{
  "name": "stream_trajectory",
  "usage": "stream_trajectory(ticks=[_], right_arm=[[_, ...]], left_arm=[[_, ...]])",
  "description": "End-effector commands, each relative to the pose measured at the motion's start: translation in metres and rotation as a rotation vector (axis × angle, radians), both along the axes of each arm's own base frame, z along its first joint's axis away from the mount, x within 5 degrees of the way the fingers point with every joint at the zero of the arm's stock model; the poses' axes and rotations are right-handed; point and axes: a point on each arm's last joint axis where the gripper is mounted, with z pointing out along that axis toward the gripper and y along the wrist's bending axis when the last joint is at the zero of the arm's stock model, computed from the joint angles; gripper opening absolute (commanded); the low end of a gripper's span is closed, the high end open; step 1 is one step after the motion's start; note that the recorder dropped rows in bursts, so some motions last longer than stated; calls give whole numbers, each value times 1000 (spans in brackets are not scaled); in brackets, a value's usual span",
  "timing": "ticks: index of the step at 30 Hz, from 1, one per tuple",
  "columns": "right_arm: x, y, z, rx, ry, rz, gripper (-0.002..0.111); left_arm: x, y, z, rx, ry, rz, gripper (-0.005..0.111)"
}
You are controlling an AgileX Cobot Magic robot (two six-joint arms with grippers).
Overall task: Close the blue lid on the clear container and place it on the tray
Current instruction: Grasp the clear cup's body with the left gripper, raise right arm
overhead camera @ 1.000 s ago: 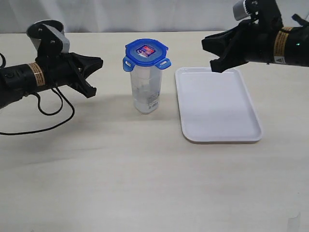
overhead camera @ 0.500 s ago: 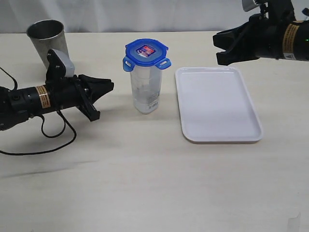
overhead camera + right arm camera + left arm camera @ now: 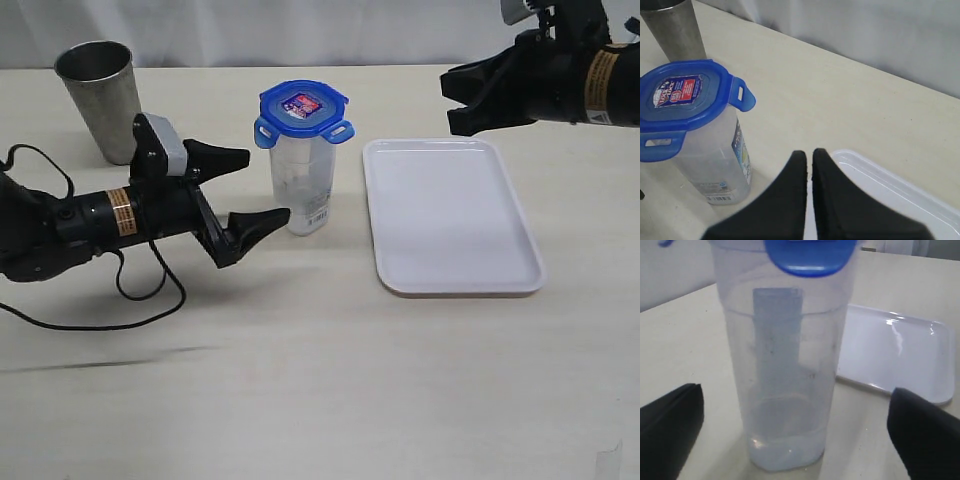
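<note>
Left tool point(image 3: 265, 187) has been brought up beside the container point(image 3: 300, 180) and opened wide, nothing held yet; pickup for tray point(image 3: 450, 215) looks next.

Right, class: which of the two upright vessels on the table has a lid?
The clear container, capped by the blue lid; the steel cup stands open.

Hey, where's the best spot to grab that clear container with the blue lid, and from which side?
Grip the clear container across its plain mid-body, below the flared tabs of the blue lid, coming in level from the side away from the tray. It stands upright and narrow, and the open left gripper faces it at that height.
</note>
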Motion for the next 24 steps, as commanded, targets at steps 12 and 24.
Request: stream_trajectory(ticks=[12,24], right_arm=[[-1,2,-3,13,12,25,5],[0,2,-4,12,14,24,5]], left_arm=[[18,-32,-12,2,-51,52,93],[31,-43,-17,-34,-36,46,93]])
